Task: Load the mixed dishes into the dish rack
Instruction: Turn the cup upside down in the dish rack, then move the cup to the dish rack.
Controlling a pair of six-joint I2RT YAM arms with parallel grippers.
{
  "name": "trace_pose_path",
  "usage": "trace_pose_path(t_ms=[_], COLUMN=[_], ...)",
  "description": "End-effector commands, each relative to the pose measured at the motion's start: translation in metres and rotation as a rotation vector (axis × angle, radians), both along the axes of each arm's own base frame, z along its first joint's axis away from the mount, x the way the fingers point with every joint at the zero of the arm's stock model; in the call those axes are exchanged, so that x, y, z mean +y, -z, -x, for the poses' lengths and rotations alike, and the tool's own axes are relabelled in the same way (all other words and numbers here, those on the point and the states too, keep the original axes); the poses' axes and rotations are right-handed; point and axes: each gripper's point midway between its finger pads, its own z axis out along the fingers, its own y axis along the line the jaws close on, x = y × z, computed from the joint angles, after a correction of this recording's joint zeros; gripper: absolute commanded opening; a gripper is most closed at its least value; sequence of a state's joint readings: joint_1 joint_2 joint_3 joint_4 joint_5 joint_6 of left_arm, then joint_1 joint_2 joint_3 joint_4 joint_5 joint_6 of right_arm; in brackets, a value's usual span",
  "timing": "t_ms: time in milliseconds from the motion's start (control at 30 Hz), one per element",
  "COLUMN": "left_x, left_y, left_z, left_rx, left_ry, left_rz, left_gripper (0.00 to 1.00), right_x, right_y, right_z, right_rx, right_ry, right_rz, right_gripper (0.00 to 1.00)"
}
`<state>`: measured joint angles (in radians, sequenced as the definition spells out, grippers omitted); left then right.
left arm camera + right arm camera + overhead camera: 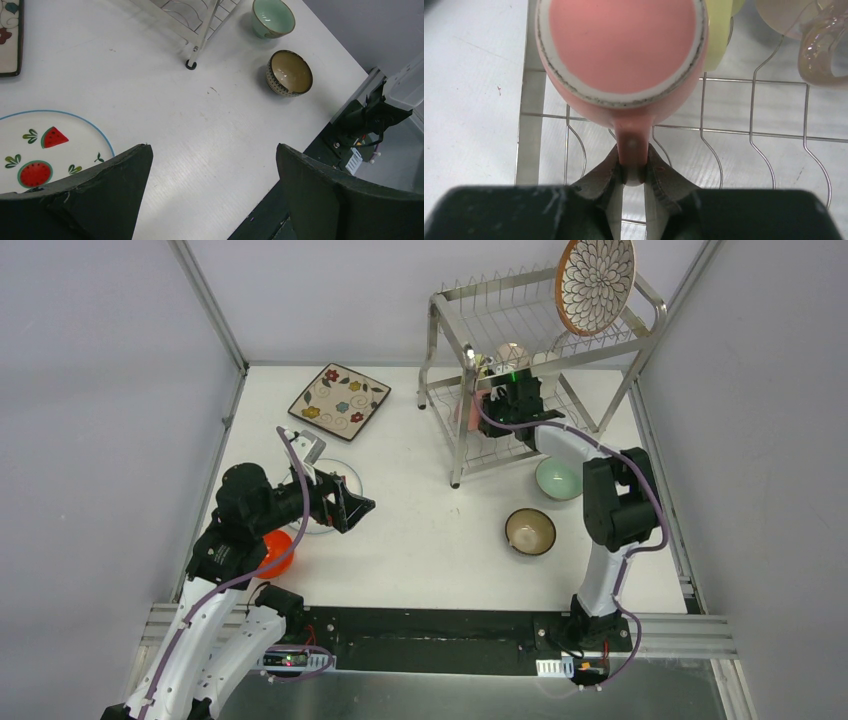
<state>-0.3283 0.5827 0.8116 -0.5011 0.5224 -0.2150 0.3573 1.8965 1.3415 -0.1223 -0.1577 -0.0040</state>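
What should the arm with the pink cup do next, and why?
Probably lower the pink cup a little, until it sits on the rack's lower shelf. The right gripper is pinching the cup's handle, and the cup is over the shelf wires beside another cup. I can't tell whether it touches the wires, so it seems safer to ease it down before letting go.

The left arm hides half of the orange bowl.

I record a robotics lab test cell. The white table is boxed in by plain grey panels on aluminium posts. A metal rail along its near edge carries bare circuit boards, and a loose purple cable trails over my arm.
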Motion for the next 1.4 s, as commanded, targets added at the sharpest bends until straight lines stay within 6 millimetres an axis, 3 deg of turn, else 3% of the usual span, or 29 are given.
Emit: trace_pose_path(t_ms=[0, 267, 467, 667, 900, 1167, 1367], left_x=[0.001, 0.0, 0.0, 0.003, 0.003, 0.003, 0.003], left_y=[-0.009, -0.009, -0.008, -0.008, -0.006, -0.004, -0.002], left_z=[-0.003, -0.002, -0.003, -0.004, -0.006, -0.007, -0.01], left_rx=[-0.048, -0.047, -0.046, -0.052, -0.043, -0.038, -0.029], left_ry=[-0.004, -0.003, -0.002, -0.018, -0.02, -0.023, -0.025], left_rz=[-0.009, -0.008, -0.009, -0.015, -0.022, -0.026, -0.032], left_gripper=[0.99, 0.99, 0.99, 0.99, 0.99, 0.99, 0.99], right_x=[0.029, 0.02, 0.013, -0.006, -0.011, -0.003, 0.002], right_y=[-0.042, -0.046, -0.045, -0.032, -0.029, -0.024, -0.013], right_z=[-0.022, -0.003, 0.015, 0.034, 0.04, 0.024, 0.016], right_rx=[-0.112, -0.077, -0.033, 0.021, 0.03, 0.022, 0.045], right_ry=[-0.044, -0.03, -0.035, -0.015, -0.008, -0.004, -0.008], right_rz=[-0.106, -0.122, -0.141, -0.149, -0.166, -0.22, -0.234], right_gripper=[0.17, 0.37, 0.45, 0.54, 0.49, 0.37, 0.36])
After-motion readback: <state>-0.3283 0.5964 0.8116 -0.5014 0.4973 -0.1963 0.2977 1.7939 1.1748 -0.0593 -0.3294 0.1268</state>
